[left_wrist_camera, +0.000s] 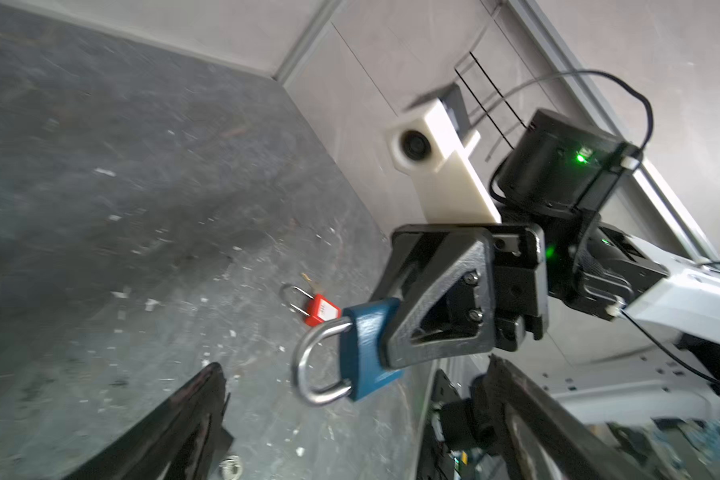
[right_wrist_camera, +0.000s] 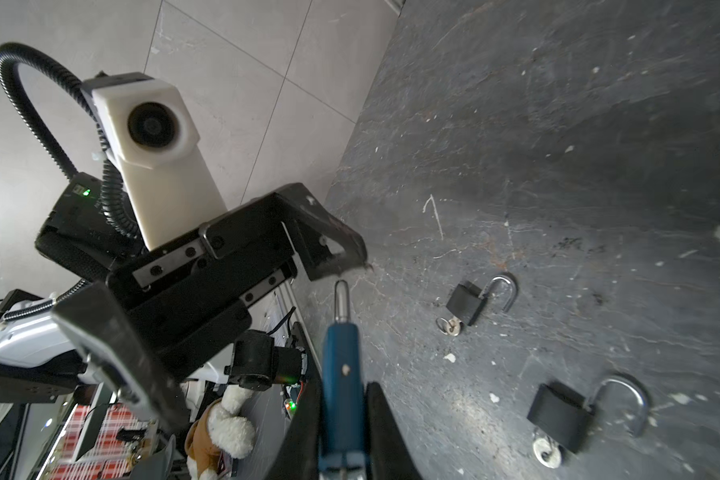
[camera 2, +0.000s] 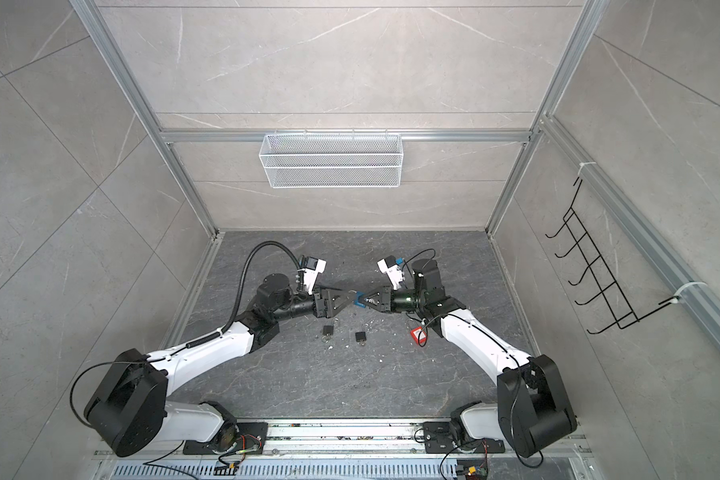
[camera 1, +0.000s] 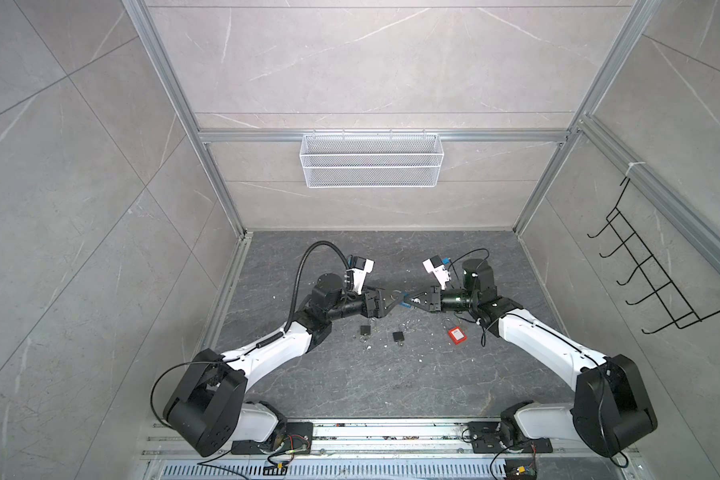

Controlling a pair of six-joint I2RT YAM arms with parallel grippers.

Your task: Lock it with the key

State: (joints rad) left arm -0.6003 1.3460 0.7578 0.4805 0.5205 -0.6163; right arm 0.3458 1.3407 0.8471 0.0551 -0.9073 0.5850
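Right wrist: blue padlock (right_wrist_camera: pixel 342 390) between fingers (right_wrist_camera: pixel 387 432)

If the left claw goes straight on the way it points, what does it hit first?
Probably the steel shackle of the blue padlock, held facing it by the right claw; depth is unclear.

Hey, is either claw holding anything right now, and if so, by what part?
The right claw holds the blue padlock by its body, shackle sticking out. The left claw is open and holds nothing.
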